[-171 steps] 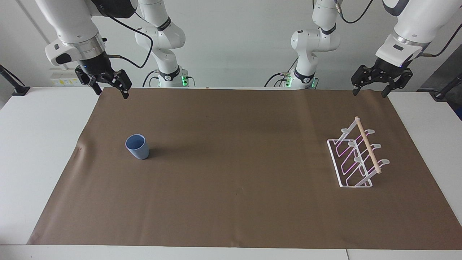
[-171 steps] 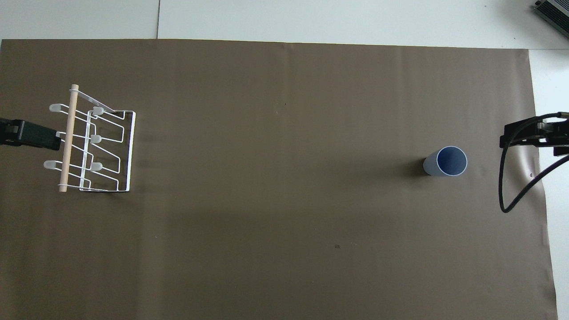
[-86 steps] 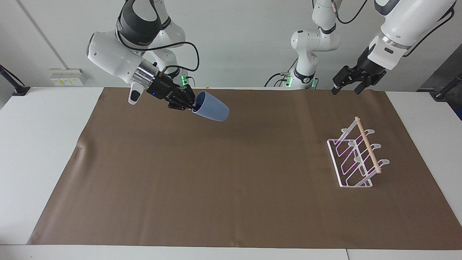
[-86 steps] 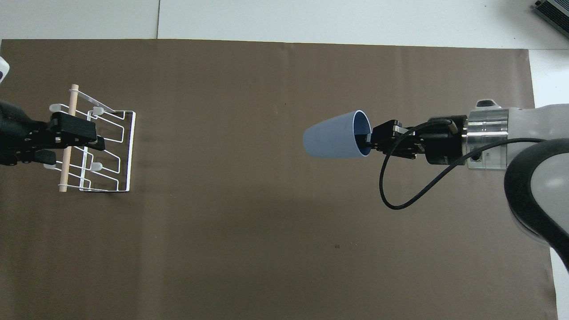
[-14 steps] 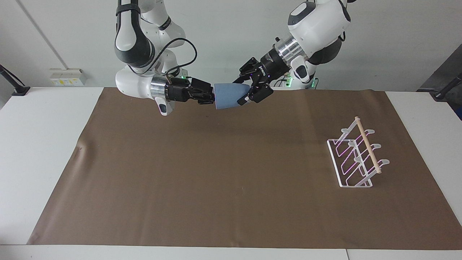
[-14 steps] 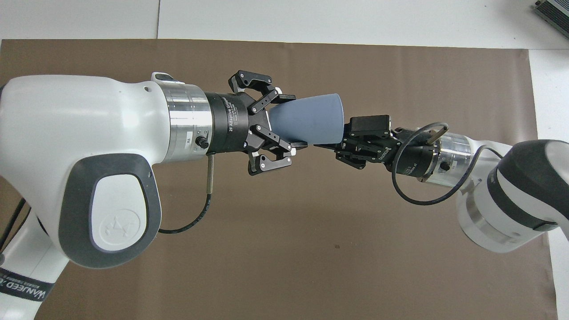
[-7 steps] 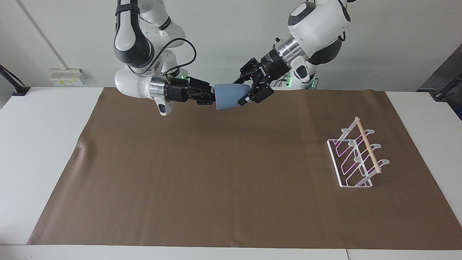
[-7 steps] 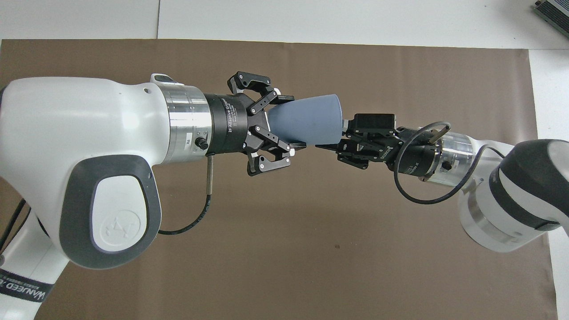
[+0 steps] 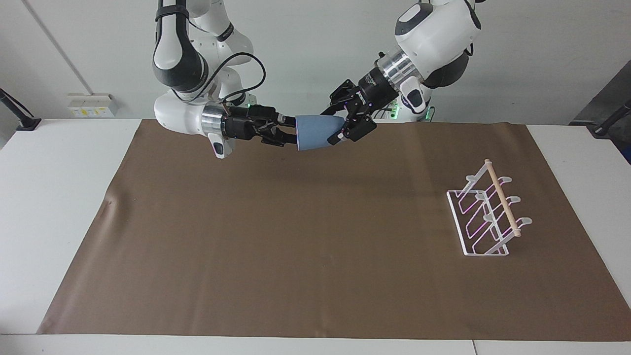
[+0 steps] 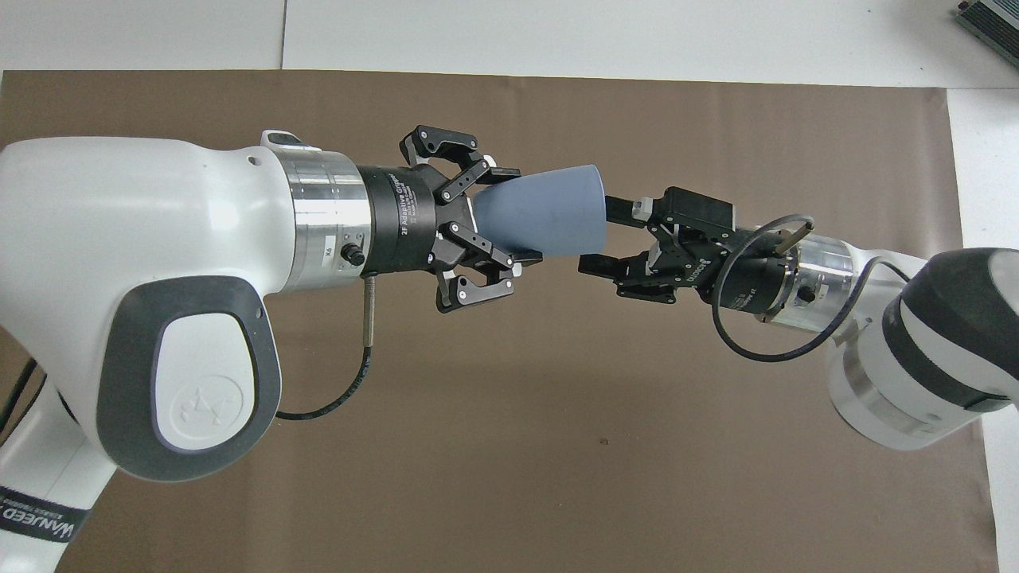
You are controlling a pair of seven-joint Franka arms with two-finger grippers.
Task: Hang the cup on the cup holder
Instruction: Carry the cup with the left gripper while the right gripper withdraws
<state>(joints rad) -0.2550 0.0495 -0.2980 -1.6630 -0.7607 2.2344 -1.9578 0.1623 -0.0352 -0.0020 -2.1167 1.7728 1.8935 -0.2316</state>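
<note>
Since half a second ago the right gripper (image 10: 601,236) has spread its fingers wide off the light-blue cup's (image 10: 541,211) rim, while the left gripper (image 10: 517,215) stays clamped on the tapered base, midair. Risk: the smooth taper could slip during the carry to the cup holder (image 9: 488,212), well apart toward the left arm's end. Only the facing view shows that rack; the overhead view shows one right finger still reaching into the cup's mouth.
</note>
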